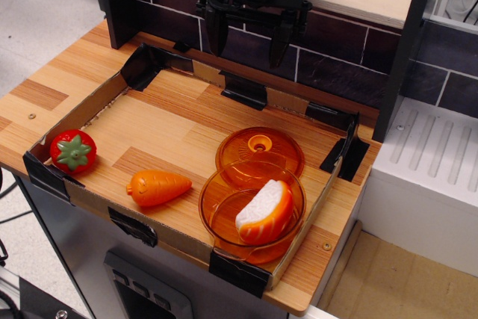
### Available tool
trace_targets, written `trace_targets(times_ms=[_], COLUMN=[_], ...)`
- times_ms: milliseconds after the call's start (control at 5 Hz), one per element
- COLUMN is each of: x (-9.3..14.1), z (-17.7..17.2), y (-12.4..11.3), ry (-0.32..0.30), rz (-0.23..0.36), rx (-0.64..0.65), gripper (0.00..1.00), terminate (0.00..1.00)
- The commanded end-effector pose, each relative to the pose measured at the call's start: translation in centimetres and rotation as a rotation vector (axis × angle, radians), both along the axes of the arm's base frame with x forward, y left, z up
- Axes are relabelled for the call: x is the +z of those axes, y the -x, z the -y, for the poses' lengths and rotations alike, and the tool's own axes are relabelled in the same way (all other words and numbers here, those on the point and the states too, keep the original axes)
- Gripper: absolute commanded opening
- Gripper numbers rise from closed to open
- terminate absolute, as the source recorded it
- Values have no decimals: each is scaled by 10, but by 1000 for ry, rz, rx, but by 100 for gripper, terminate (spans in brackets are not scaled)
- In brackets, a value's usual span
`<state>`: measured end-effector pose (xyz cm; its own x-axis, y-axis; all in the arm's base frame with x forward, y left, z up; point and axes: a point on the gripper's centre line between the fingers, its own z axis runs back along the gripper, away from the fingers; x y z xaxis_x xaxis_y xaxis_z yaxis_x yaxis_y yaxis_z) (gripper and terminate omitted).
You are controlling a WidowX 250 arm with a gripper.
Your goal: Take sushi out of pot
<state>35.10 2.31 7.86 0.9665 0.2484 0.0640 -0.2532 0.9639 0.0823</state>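
Observation:
The sushi, a white rice block with an orange white-striped top, lies tilted inside the translucent orange pot at the front right of the wooden tray. My gripper hangs open and empty high at the back, above the tray's rear edge and well apart from the pot.
The flat orange lid with a centre knob lies just behind the pot, touching it. An orange toy carrot lies left of the pot. A red toy strawberry sits at the tray's left corner. A low cardboard wall rims the tray; a brick backsplash stands behind.

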Motion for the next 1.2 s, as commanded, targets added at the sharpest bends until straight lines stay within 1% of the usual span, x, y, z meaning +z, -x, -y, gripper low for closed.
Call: trace_targets(times_ms=[0, 200, 400, 600, 800, 1000], x=[0, 13, 28, 38, 40, 29], z=[0, 13, 28, 42, 52, 56], y=[0, 18, 43, 66, 83, 93], ry=[0, -6, 33, 69, 91, 82], rz=[0, 13, 14, 14, -8, -4], rx=[0, -72, -149, -211, -269, -317], gripper=[100, 100, 100, 100, 100, 100], terminate=[0, 0, 0, 0, 0, 0])
